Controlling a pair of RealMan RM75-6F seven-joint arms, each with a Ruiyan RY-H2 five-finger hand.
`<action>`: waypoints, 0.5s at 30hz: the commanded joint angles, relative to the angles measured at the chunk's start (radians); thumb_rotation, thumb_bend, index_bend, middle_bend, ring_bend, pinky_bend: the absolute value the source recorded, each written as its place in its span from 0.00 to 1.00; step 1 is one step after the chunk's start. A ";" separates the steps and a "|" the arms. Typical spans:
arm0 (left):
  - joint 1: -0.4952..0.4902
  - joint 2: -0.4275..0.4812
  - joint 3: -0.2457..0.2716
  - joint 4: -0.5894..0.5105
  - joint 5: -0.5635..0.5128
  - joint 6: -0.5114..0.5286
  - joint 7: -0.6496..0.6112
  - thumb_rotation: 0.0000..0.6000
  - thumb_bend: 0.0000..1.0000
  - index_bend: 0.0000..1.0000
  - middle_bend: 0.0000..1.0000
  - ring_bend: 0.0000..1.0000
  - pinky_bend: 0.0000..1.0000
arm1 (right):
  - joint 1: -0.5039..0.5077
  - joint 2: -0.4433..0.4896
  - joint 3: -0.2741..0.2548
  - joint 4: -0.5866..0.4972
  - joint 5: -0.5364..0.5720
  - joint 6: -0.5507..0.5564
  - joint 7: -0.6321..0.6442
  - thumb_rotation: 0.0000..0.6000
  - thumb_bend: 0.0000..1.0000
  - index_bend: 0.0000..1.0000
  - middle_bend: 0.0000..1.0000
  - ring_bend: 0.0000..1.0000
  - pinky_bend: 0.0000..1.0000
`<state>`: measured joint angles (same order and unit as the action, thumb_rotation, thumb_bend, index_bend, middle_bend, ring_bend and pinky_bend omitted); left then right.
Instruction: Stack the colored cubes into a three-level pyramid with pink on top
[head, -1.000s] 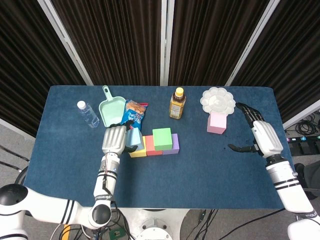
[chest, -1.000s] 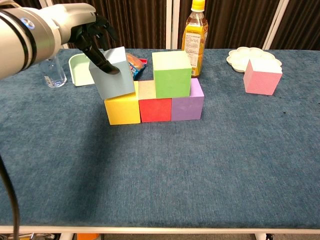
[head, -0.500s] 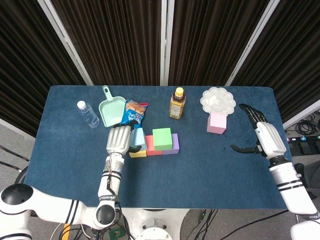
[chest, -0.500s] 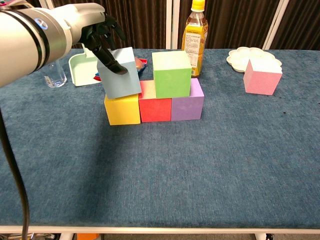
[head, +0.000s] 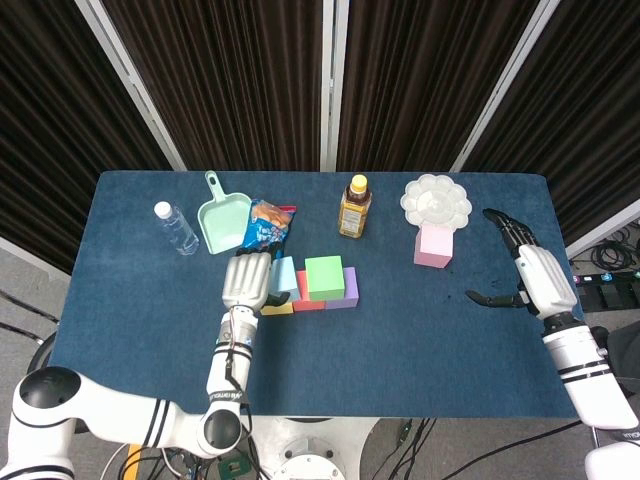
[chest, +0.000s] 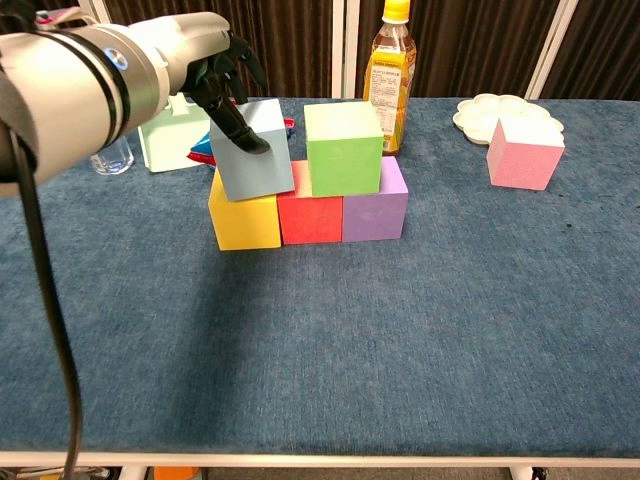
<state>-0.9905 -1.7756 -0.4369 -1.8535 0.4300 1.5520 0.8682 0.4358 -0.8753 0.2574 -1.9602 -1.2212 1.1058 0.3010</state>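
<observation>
A yellow cube (chest: 245, 221), a red cube (chest: 309, 218) and a purple cube (chest: 375, 210) stand in a row. A green cube (chest: 343, 148) sits on top, over the red and purple ones. My left hand (chest: 222, 80) grips a light blue cube (chest: 254, 151), tilted, resting over the yellow and red cubes beside the green one. In the head view the left hand (head: 247, 281) covers part of the light blue cube (head: 283, 274). The pink cube (head: 433, 246) stands apart at the right. My right hand (head: 528, 272) hovers open near the table's right edge.
At the back stand a yellow-capped bottle (head: 354, 208), a white flower-shaped palette (head: 436, 200) behind the pink cube, a snack bag (head: 267, 222), a mint scoop (head: 222, 218) and a small water bottle (head: 176, 228). The blue table (head: 400, 350) ends close to the right hand.
My left hand has carried the light blue cube to the right, from above the yellow cube's left side to beside the green cube. The right hand drifted slightly right.
</observation>
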 joint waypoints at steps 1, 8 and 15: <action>-0.003 -0.008 -0.003 0.009 -0.002 -0.002 0.004 1.00 0.26 0.22 0.71 0.31 0.21 | -0.003 0.000 0.000 0.008 -0.003 -0.003 0.010 1.00 0.05 0.00 0.04 0.00 0.00; -0.005 -0.020 -0.008 0.019 0.002 -0.004 0.013 1.00 0.26 0.22 0.71 0.31 0.21 | -0.009 0.003 0.000 0.021 -0.011 -0.004 0.031 1.00 0.05 0.00 0.04 0.00 0.00; -0.004 -0.023 -0.008 0.022 0.006 -0.019 0.018 1.00 0.26 0.22 0.68 0.31 0.21 | -0.013 -0.001 -0.002 0.039 -0.013 -0.011 0.050 1.00 0.05 0.00 0.04 0.00 0.00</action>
<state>-0.9951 -1.7983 -0.4446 -1.8313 0.4365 1.5356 0.8868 0.4229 -0.8761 0.2556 -1.9221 -1.2342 1.0957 0.3504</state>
